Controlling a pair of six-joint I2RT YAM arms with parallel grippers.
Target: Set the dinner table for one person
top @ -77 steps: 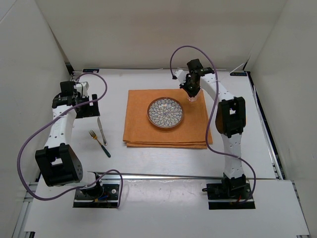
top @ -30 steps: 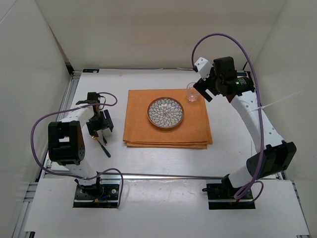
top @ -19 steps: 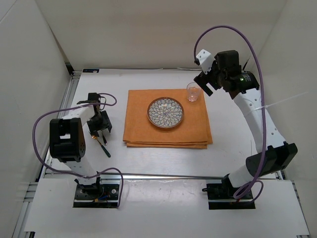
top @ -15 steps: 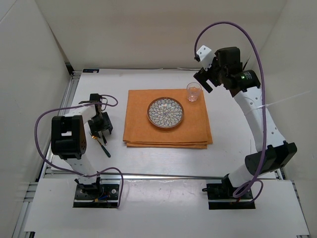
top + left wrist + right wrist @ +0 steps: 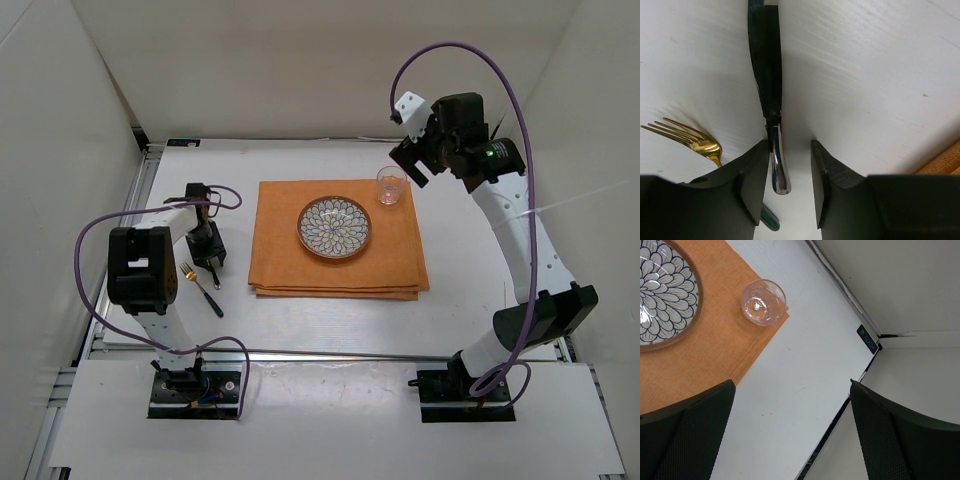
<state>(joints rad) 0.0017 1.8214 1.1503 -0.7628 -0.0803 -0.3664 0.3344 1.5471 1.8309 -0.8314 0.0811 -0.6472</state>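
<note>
Left gripper (image 5: 788, 167) is now lowered to the dinner table (image 5: 300, 320) beneath the arms, jaws parted astride the knife (image 5: 765, 60). Right gripper (image 5: 792, 432) is withdrawn, spread, empty. Knife pickup is judged in hand; closing is called for.

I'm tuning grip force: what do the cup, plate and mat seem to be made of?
Cup: clear glass or hard plastic, see-through with bright glints. Plate: probably glazed ceramic, glossy, with a printed petal pattern. Mat: woven orange cloth, matte, with a visible weave texture.
</note>
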